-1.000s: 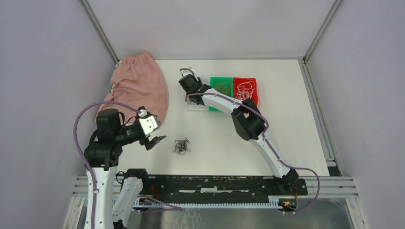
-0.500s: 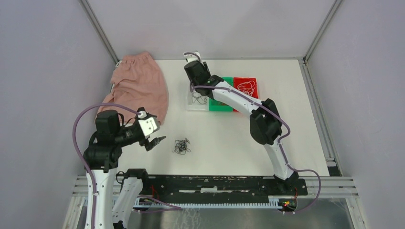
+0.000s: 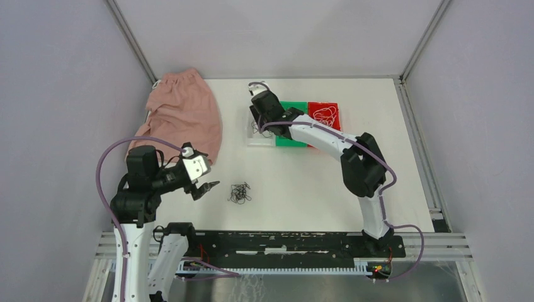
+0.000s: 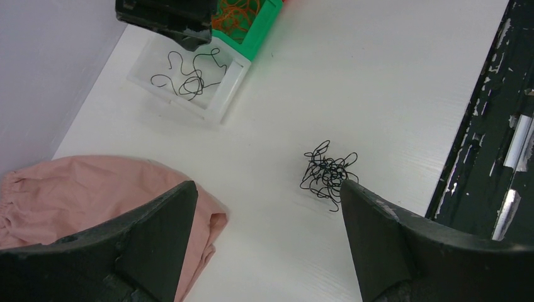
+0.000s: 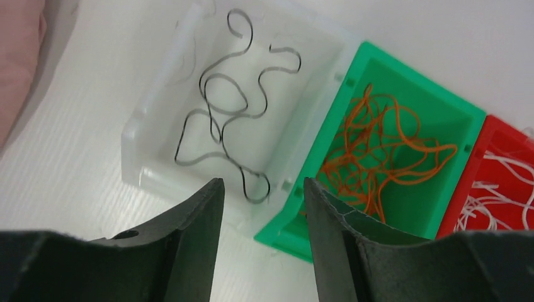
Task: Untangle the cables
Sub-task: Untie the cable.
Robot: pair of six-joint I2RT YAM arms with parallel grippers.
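A fist-sized clump of black cables [image 3: 238, 192] lies on the white table, also in the left wrist view [image 4: 327, 171]. My left gripper [image 3: 208, 185] is open and empty just left of it [image 4: 267, 189]. My right gripper [image 3: 257, 124] hovers open and empty [image 5: 263, 182] over the near edge of a clear tray [image 5: 146, 126] that holds a loose black cable [image 5: 220, 119]. A green bin [image 5: 441, 207] holds orange cables [image 5: 378, 151]. A red bin [image 5: 497, 135] holds white cables [image 5: 497, 201].
A pink cloth [image 3: 186, 116] lies at the back left, its corner near my left gripper [image 4: 82, 189]. The three bins stand in a row at the back centre [image 3: 249, 139]. A black rail [image 3: 283, 242] runs along the table's near edge.
My right gripper has risen over the clear tray, uncovering a black cable lying in it; its elbow swung right. The left arm has barely moved.
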